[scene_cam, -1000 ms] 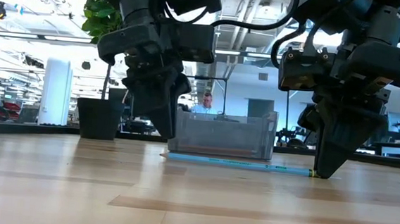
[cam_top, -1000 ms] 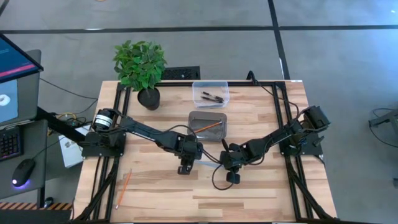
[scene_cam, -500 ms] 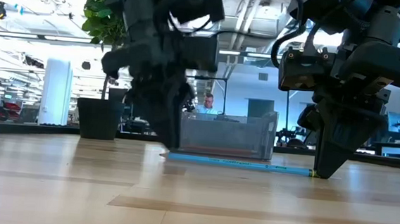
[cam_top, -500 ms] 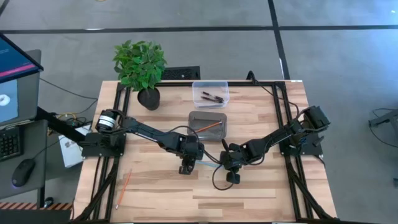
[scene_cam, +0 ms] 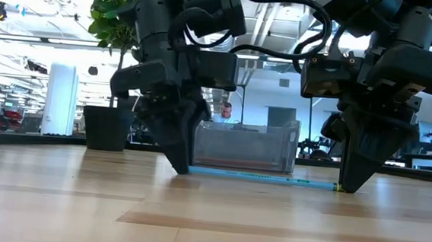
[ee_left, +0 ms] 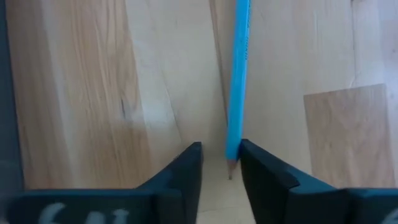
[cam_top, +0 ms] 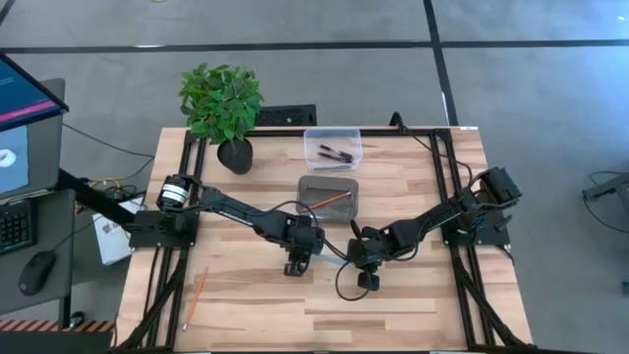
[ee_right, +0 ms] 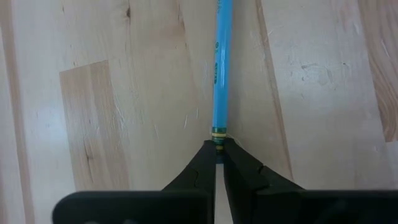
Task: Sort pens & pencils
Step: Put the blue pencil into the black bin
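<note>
The light blue pencil (cam_top: 329, 258) lies flat on the table (cam_top: 413, 305) between my two grippers, also seen as a blue line in the low view (scene_cam: 262, 177). My right gripper (ee_right: 217, 144) is shut on its banded end. My left gripper (ee_left: 221, 155) is open and down at the table, a finger on each side of the pencil's sharpened tip (ee_left: 230, 171). One orange pencil (cam_top: 330, 200) rests in the grey tray (cam_top: 307, 187). Another orange pencil (cam_top: 197, 293) lies near the table's left edge. Black pens (cam_top: 334, 153) lie in the clear bin (cam_top: 310, 138). My right gripper pinches the blue pencil's blunt end, just behind its yellow-green band (ee_right: 217, 132), between its two fingertips. It comes down steeply from above at the pencil's right end (scene_cam: 339, 187). The pencil lies along the table, running away from the fingers. My left gripper: one finger (ee_left: 252, 163) stands right beside the tip, and I cannot tell whether it touches.
A potted plant (cam_top: 222, 103) stands at the far left corner. The tray and bin sit just beyond the grippers toward the far edge. Black frame rails (cam_top: 457, 197) run along both sides. Bare wood lies toward the near edge.
My left gripper has dropped from above the table down to the pencil's pointed end and shifted slightly toward the right, so that its fingers now flank the tip. The right gripper and the blue pencil have stayed where they were.
</note>
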`<state>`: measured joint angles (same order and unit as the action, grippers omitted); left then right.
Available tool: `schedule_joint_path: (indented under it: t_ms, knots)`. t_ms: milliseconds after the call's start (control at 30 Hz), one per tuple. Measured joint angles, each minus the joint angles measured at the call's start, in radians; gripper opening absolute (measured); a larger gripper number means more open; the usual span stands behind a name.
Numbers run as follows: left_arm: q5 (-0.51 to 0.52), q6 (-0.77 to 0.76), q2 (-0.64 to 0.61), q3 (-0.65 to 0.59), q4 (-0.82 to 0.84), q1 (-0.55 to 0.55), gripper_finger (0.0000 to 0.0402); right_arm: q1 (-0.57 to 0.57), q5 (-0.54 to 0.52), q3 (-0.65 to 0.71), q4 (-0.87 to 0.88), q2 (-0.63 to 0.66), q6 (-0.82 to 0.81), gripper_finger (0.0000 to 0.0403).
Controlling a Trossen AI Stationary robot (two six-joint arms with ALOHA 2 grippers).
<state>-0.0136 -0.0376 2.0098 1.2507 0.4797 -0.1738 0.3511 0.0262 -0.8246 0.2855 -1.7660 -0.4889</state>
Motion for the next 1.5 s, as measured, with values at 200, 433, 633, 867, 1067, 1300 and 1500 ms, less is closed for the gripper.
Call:
schedule_joint_path:
  t_ms: [200, 433, 633, 867, 1067, 1300, 1500]
  knots:
    - [0.000, 0.011, 0.002, -0.002, 0.000, 0.001, 0.0019, 0.000, 0.000, 0.000, 0.000, 0.000, 0.000, 0.0040]
    - [0.002, 0.036, 0.002, -0.002, 0.000, 0.000, 0.0007, 0.000, -0.015, 0.000, -0.002, 0.000, 0.000, 0.0042]
    - [0.000, 0.037, 0.002, -0.003, 0.000, 0.000, 0.0005, 0.002, -0.057, -0.002, 0.003, 0.023, -0.004, 0.0071]
    - [0.000, 0.029, 0.002, -0.003, -0.001, -0.003, 0.0002, 0.002, -0.108, -0.009, 0.048, 0.056, 0.002, 0.0131]
    - [0.017, 0.029, -0.002, -0.004, -0.004, -0.010, 0.0001, 0.026, -0.203, -0.004, 0.146, 0.107, -0.001, 0.0170]
    - [0.070, 0.037, -0.032, -0.007, -0.007, -0.023, 0.0000, 0.084, -0.463, -0.007, 0.313, 0.246, -0.113, 0.0189]
    - [0.129, 0.036, -0.068, -0.011, 0.020, -0.031, 0.0000, 0.082, -0.488, -0.008, 0.411, 0.273, -0.206, 0.0194]
